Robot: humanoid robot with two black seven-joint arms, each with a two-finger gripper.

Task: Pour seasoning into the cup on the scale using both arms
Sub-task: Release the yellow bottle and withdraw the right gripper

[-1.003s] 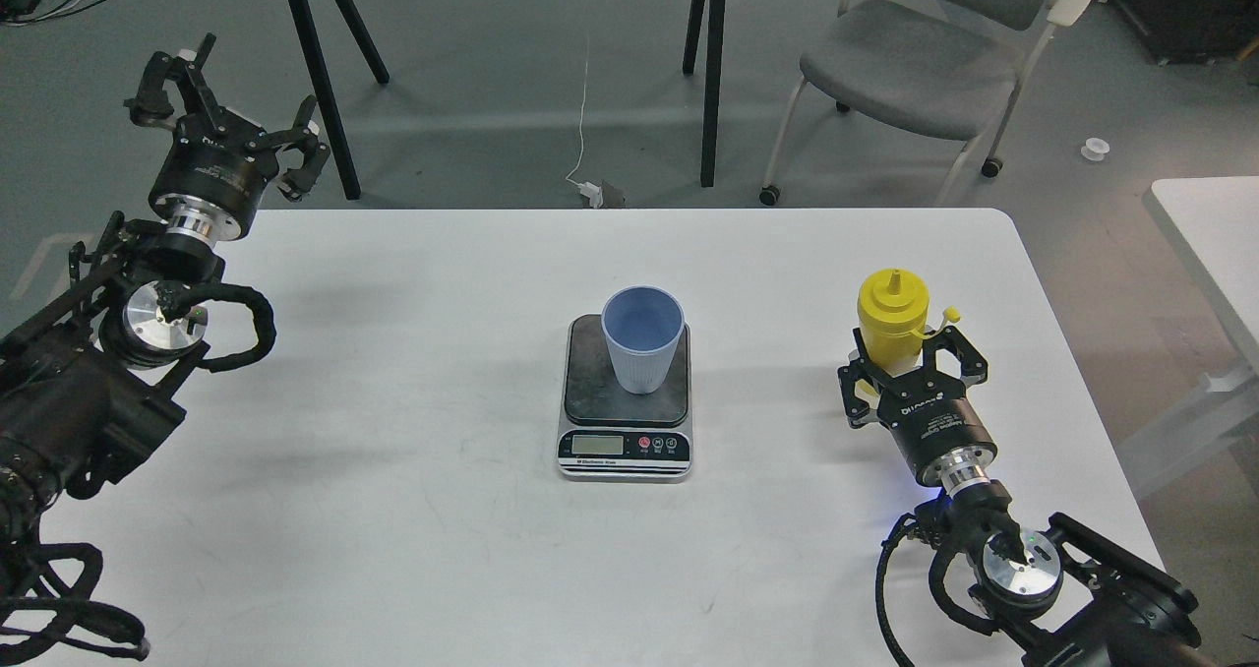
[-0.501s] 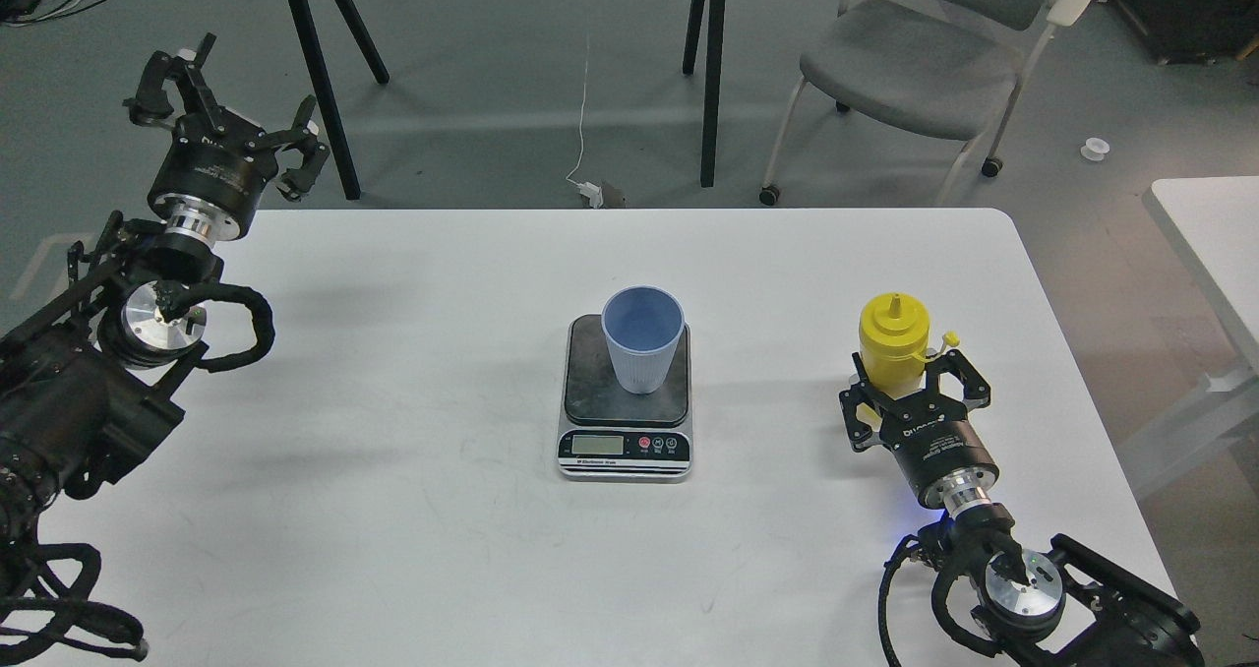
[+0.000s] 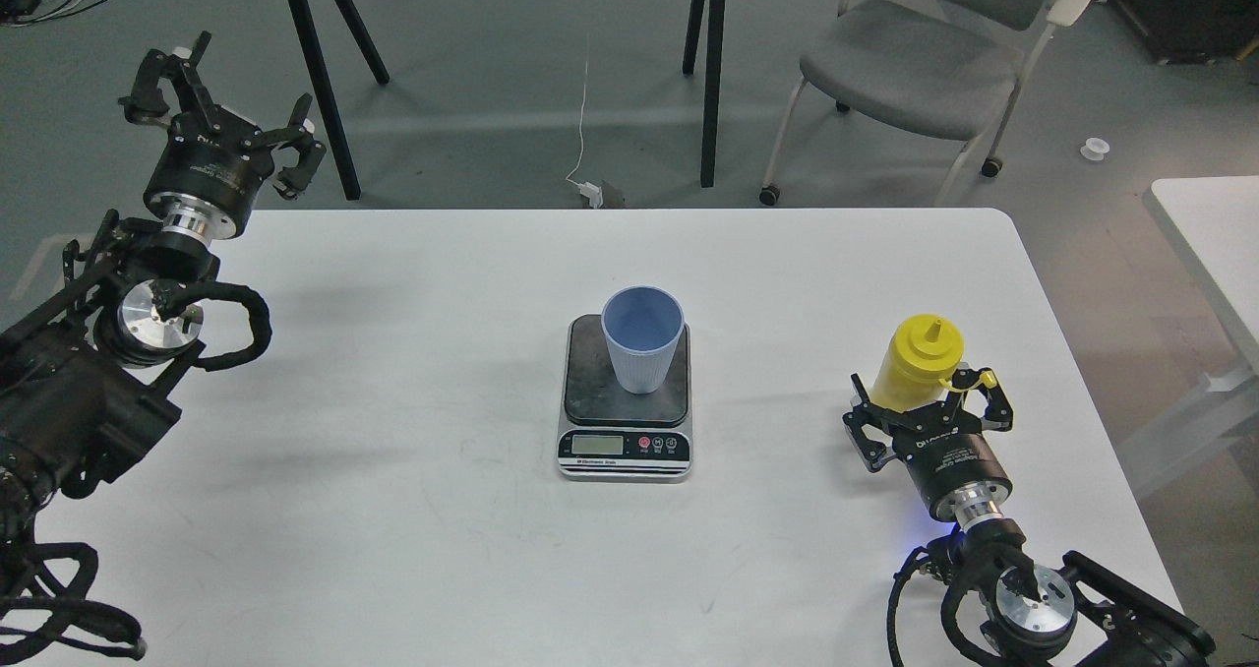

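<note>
Since a second ago the seasoning bottle has slid toward the lower right of the frame and now leans, nozzle tipped right; before, it stood upright. My right gripper has drawn back with it.

Bottle position: right of centre on the white table, well apart from the scale. Its small tethered cap hangs at its right side, just against my right claw's fingers.

Cup: upright on the scale's dark platform, toward the far right part of it, at frame centre. Bare table lies between the cup and the bottle.

Surroundings: a grey chair at upper right, black table legs along the top, a white cable on the floor.

Right claw: fingers spread to either side of the bottle's base; I cannot tell whether they press on it.

Left gripper: upper left, beyond the table edge, fingers spread wide, holding nothing.
</note>
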